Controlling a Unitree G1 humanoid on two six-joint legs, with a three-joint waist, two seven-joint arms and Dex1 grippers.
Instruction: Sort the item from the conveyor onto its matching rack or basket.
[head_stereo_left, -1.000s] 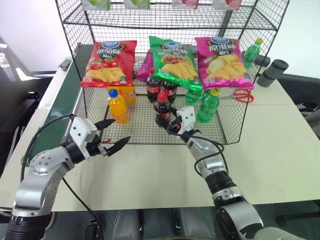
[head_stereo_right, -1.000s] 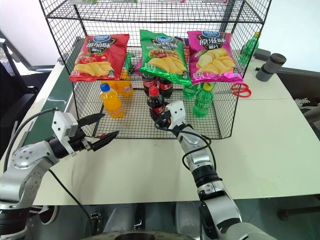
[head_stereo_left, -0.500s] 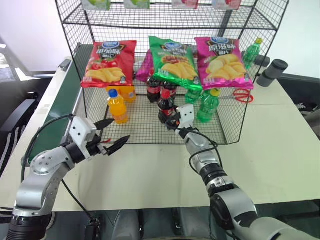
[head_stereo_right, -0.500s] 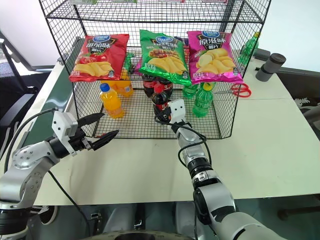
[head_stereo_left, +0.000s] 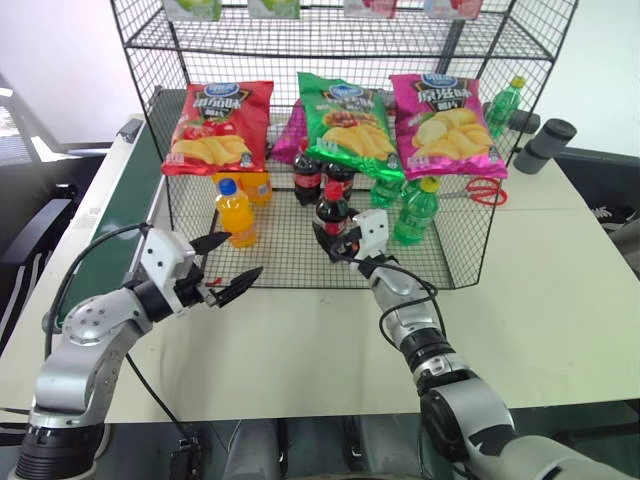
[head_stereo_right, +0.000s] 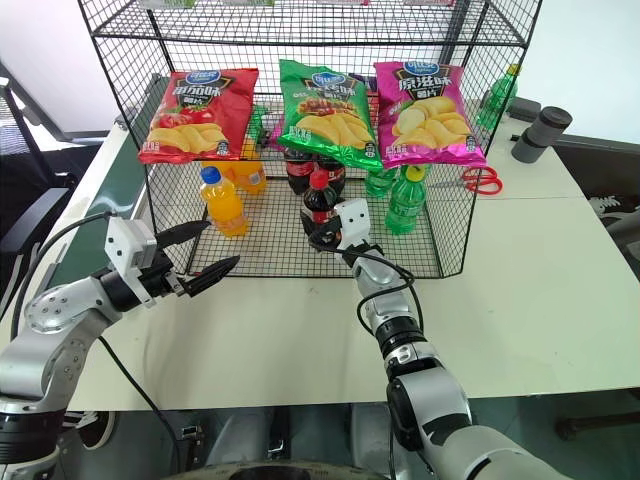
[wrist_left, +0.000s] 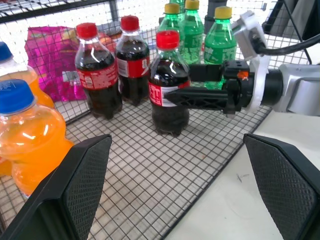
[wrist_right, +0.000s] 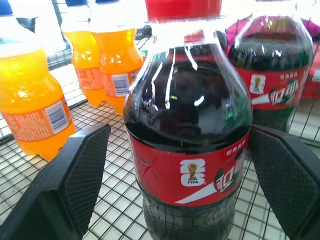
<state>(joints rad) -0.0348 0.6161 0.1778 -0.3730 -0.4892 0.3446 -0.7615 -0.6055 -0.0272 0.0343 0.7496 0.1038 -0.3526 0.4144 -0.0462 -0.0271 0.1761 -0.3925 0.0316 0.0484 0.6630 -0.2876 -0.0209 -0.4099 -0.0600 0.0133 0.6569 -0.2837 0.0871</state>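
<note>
The item, a small cola bottle (head_stereo_left: 331, 210) with a red cap and red label, stands upright on the bottom wire tier of the black rack (head_stereo_left: 462, 245), in front of two other cola bottles (head_stereo_left: 318, 175). My right gripper (head_stereo_left: 331, 240) reaches in from the front. Its fingers are open and stand on either side of the bottle's lower body (wrist_right: 187, 125), one in front of it and one behind it in the left wrist view. My left gripper (head_stereo_left: 243, 256) hangs open over the table in front of the rack's left part, holding nothing. The dark green conveyor (head_stereo_left: 125, 200) runs along the table's left side.
An orange-drink bottle (head_stereo_left: 234, 212) stands left of the item and green bottles (head_stereo_left: 415, 212) stand to its right, all on the same tier. Red, green and pink crisp bags (head_stereo_left: 345, 125) hang above them. Red scissors (head_stereo_left: 487, 190) and grey cylinders (head_stereo_left: 545, 145) lie right of the rack.
My right gripper carried the cola bottle a little deeper into the rack, then opened its fingers off it. The bottle stands on the tier. My left arm has stayed still.
</note>
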